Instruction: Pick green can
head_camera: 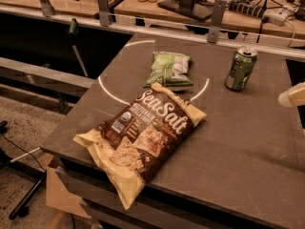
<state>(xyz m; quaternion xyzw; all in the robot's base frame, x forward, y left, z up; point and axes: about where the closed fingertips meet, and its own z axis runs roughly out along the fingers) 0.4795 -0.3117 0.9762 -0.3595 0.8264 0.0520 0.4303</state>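
Observation:
The green can stands upright on the dark table at the back right, its silver top facing up. My gripper shows only as a pale tip at the right edge of the view, to the right of the can and a little nearer the front, apart from it. The rest of the arm is out of view.
A large brown Sea Salt chip bag lies flat across the table's front left. A flat green-and-white snack bag lies behind it. A railing with posts and a desk with cables run behind the table. The floor drops off at left.

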